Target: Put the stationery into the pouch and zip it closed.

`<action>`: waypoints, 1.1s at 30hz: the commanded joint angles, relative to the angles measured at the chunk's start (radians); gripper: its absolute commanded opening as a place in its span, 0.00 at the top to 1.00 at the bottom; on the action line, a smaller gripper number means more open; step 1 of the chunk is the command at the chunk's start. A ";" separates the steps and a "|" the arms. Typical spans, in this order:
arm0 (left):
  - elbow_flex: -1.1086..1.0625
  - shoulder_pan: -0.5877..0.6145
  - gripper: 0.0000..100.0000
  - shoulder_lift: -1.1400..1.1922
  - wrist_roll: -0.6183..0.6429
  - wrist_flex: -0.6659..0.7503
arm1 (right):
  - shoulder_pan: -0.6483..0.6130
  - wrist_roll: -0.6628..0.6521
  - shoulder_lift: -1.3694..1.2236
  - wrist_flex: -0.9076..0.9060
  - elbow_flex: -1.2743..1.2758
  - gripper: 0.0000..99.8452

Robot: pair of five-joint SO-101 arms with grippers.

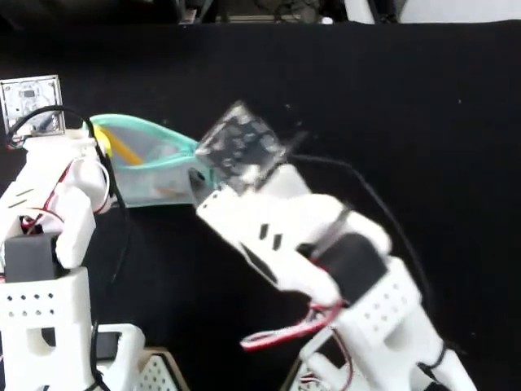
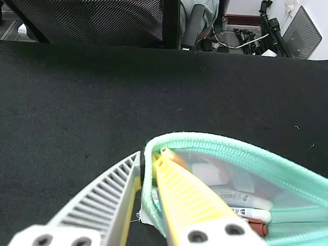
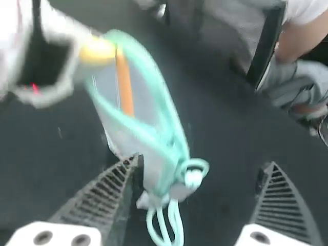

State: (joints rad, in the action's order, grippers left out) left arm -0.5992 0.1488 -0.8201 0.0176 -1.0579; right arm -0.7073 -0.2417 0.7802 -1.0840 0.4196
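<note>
Inside your left gripper (image 2: pixel 151 155), tight on its rim, the pouch (image 2: pixel 230 146) with pens (image 2: pixel 241 197); between the fingers of your wide-open right gripper (image 3: pixel 202 161), the zip pull (image 3: pixel 192 178).

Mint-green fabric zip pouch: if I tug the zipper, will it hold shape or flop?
Probably floppy: the mint-green fabric zip pouch bows where the left gripper pinches its rim. The white marker pens inside add weight and may shift. Its mint looped cord pull looks limp, likely slippery to catch.
</note>
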 commanded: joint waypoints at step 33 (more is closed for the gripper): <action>-0.084 -0.005 0.97 0.044 0.009 -0.081 | 0.026 -0.115 0.147 0.219 0.174 0.99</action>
State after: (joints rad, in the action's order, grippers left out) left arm -0.5992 0.1519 -0.8201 0.0192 -1.0579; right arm -0.6598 -0.3736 0.7173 -0.8201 0.6237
